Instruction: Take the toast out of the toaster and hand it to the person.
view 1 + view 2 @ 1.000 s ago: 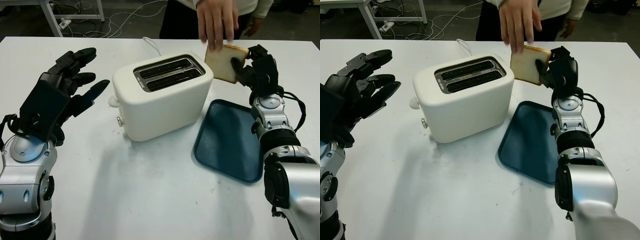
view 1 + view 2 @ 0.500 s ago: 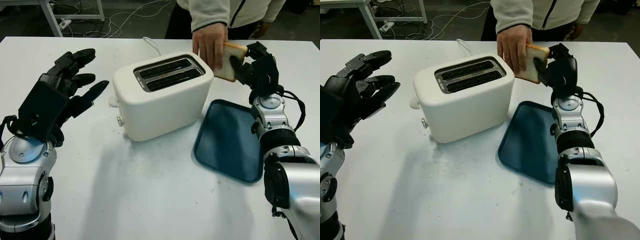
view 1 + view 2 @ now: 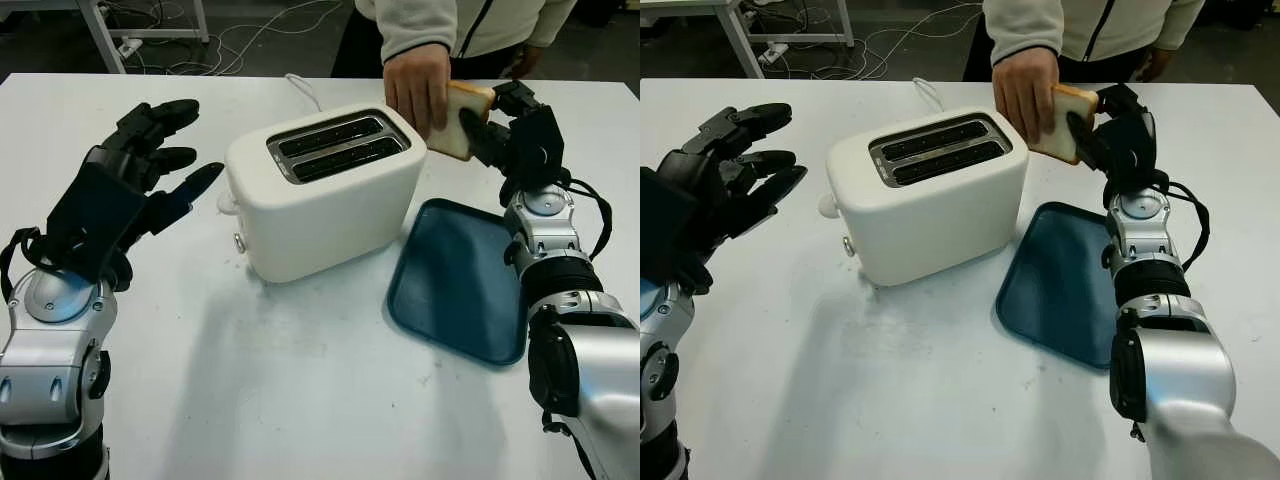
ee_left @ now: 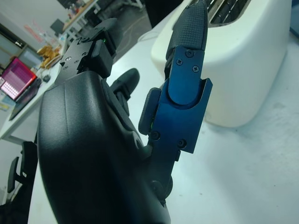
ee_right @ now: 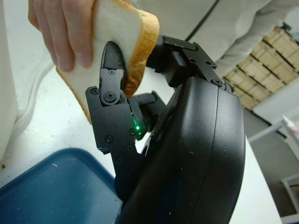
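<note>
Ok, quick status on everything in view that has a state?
toast: out of the toaster, gripped by both the right hand and the person's hand
right hand: shut on the toast
person's hand: grasping the toast
left hand: open, beside the toaster
toaster: slots empty
tray: empty

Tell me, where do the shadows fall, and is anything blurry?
Left eye view: the white plastic toaster casts a soft shadow toward the near edge of the white table. Right wrist view: the stacked boxes behind are out of focus; the slice of toast is sharp.
</note>
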You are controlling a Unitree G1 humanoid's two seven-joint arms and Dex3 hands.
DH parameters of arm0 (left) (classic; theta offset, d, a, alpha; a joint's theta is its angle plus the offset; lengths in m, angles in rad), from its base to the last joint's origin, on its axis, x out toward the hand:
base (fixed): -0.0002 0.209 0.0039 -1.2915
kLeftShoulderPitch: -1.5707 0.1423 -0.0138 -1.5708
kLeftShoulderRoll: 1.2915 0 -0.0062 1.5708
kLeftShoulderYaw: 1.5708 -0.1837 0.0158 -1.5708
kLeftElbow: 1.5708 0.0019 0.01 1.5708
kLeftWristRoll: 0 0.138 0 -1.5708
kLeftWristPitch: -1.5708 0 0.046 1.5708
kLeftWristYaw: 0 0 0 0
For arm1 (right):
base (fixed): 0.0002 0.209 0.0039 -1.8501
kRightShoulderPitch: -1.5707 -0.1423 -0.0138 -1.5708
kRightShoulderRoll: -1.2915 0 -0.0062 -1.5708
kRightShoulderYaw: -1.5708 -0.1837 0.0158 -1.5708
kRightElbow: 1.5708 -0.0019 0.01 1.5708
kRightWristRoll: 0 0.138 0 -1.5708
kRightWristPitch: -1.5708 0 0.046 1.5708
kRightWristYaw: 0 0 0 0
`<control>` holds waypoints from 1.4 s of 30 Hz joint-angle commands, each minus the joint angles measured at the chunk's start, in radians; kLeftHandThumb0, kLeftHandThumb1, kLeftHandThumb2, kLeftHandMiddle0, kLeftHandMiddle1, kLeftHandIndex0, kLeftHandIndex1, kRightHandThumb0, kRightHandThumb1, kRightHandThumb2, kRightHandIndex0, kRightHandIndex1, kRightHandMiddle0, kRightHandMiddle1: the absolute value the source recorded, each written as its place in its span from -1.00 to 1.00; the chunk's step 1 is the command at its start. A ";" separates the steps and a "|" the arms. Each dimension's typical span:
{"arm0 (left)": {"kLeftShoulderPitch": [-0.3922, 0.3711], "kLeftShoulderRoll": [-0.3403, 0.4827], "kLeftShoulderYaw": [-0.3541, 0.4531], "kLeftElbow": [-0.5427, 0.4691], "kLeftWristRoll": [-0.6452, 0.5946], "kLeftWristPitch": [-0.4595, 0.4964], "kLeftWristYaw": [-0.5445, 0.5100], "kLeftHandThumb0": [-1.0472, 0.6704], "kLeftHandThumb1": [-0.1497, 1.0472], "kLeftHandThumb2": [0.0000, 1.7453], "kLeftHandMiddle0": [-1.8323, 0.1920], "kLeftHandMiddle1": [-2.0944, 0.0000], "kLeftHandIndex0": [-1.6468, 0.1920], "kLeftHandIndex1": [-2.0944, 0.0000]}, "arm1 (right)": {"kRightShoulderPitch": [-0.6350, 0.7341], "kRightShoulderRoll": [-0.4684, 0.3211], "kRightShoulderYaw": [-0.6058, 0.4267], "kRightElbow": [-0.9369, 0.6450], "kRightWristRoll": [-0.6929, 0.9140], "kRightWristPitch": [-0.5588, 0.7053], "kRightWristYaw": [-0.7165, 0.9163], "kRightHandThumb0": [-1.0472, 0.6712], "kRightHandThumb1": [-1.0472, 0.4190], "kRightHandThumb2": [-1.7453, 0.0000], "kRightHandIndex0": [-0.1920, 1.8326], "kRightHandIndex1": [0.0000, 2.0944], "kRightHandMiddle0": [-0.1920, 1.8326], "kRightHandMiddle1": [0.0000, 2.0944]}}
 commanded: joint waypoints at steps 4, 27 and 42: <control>-0.007 0.002 -0.003 -0.004 0.008 0.006 0.016 -0.69 0.79 -0.78 0.81 0.08 0.63 0.47 | 0.032 0.017 0.009 -0.057 -0.008 -0.004 -0.020 -0.12 -0.83 0.58 0.07 0.67 -0.18 0.65; 0.064 -0.026 0.047 0.007 0.000 -0.063 0.047 -0.64 0.79 -0.77 0.76 0.09 0.63 0.40 | 0.515 -0.001 0.087 -0.859 -0.140 0.297 0.029 -0.64 -0.83 0.31 -0.78 -1.00 -0.73 -1.00; 0.387 -0.221 -0.031 -0.017 0.024 -0.400 0.161 -0.61 0.79 -0.65 0.81 0.20 0.68 0.48 | 0.985 0.143 0.072 -1.198 -0.041 0.060 0.047 -0.74 -0.83 0.27 -0.60 -0.91 -0.58 -0.95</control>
